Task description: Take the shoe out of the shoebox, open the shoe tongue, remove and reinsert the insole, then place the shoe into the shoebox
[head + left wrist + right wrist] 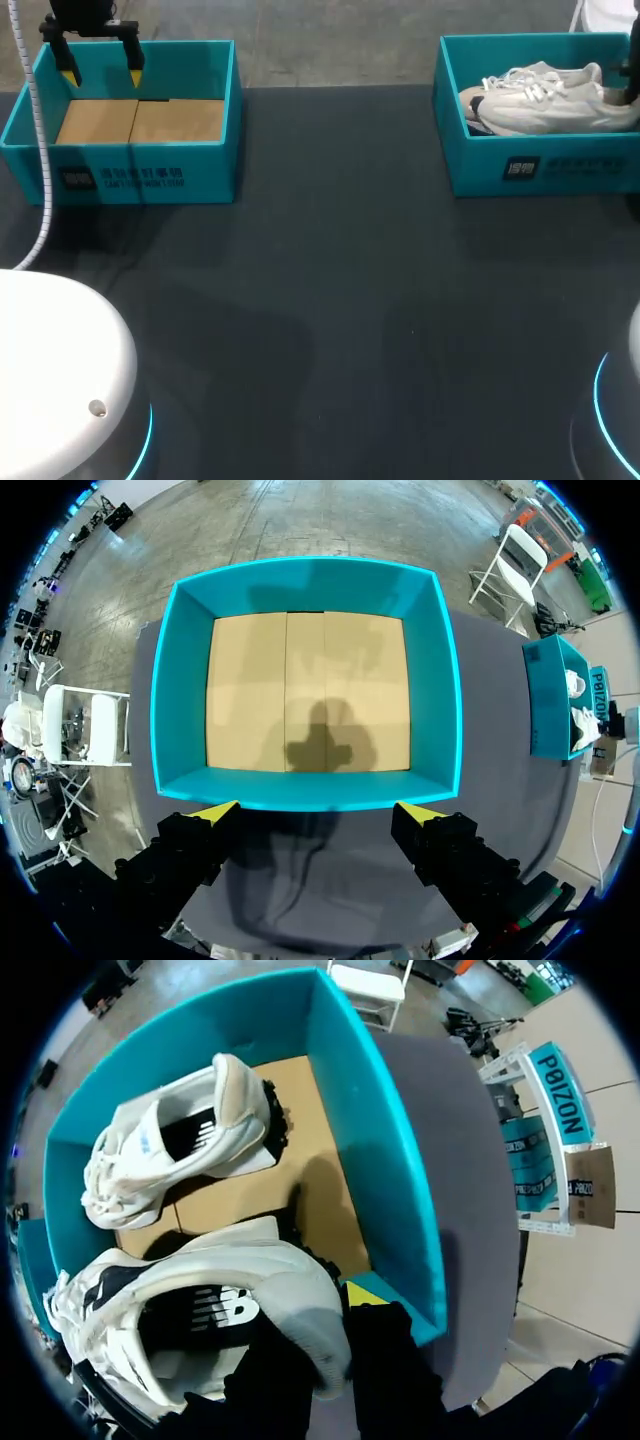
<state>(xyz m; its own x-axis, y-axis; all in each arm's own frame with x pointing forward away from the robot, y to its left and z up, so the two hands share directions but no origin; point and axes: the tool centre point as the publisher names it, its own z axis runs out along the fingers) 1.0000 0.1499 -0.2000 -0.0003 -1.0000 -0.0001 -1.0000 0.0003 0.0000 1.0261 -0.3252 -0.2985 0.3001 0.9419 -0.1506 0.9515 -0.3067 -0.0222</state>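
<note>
Nothing is done yet, I judge: the shoe (190,1300) lies beside a second shoe (170,1140) in the right-hand shoebox (385,1170). The right claw (330,1335) sits at its heel, and grips it. The left claw (318,813) hangs wide open over the empty shoebox (300,792); lifting out, tongue, insole and return all remain.

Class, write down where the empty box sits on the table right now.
In the head view the empty box sits at the far left of the table, beneath the open left hand, well apart from the box of shoes at the far right.
</note>
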